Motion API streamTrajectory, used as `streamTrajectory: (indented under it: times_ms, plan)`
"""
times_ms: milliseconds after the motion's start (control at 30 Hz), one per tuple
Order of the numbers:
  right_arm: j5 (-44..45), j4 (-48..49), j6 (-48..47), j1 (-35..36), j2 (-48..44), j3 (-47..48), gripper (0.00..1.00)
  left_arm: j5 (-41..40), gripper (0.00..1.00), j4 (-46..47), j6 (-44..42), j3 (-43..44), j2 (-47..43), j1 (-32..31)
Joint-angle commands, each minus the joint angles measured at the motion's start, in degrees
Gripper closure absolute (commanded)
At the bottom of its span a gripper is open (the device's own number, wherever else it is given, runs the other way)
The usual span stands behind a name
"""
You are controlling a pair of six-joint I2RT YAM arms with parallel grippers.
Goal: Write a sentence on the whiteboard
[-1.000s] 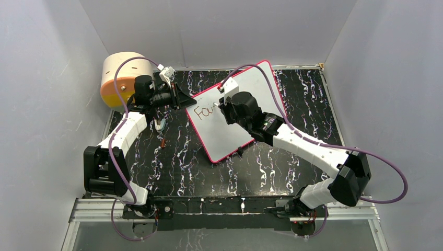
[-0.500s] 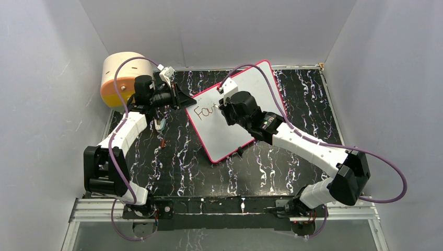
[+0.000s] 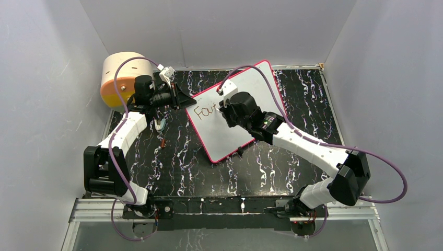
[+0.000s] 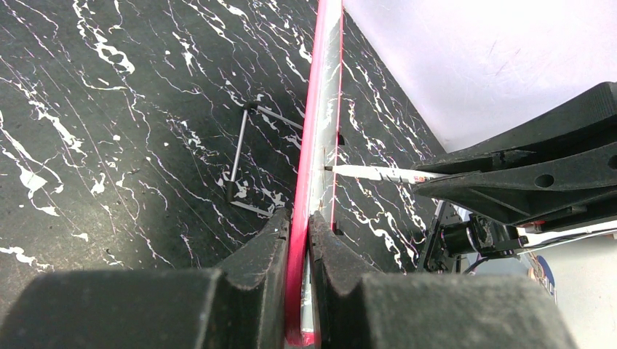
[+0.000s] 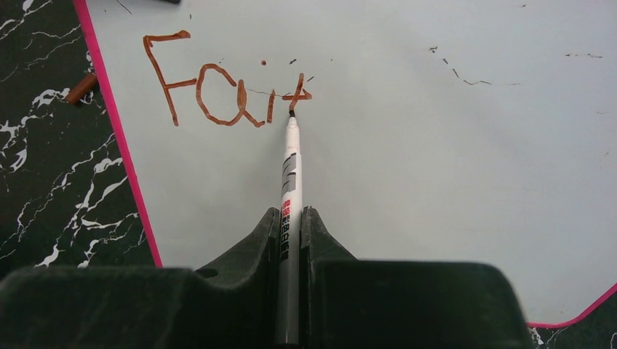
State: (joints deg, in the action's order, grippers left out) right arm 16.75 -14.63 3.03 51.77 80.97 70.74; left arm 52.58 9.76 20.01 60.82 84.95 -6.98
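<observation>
so the left hand [image 4: 298,240] pinches the whiteboard [image 5: 436,182] edge, right hand [image 5: 290,218] clamps a marker [image 5: 291,167], tip on the sentence [image 5: 225,91], just "Fait" written

You can read one piece of writing here: on the whiteboard [image 5: 436,182], the sentence [image 5: 225,91] stands as "Fait" in brownish-red handwritten letters, a capital F, then small a, i and t, with a dot above the i. In the top view you see the same word, small, near the board's left corner. The marker [image 5: 291,174] carries a red label [image 5: 289,218] with white characters, too small for you to read.
</observation>
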Motion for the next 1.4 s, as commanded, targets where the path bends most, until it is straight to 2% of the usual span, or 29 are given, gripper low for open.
streamTrajectory:
  times_ms: [0,433,867,1367]
  plan:
    - [1.2,-1.5,0.2,-0.3,-1.3,1.5,1.00,-3.0,1.00,-4.3,-2.4,0.2,1.1,-1.1]
    - [3.2,-1.4,-0.1,-0.3,-1.9,1.3,1.00,-3.0,1.00,-4.4,-2.4,0.2,1.2,-1.1]
    - [3.5,6.7,0.2,-0.4,-3.5,-0.3,1.00,-3.1,1.00,-4.5,-2.5,0.2,1.2,-1.1]
    - [4.0,10.5,0.2,-1.9,-1.2,1.6,1.00,-2.9,1.00,-4.6,-2.5,0.3,1.2,-1.2]
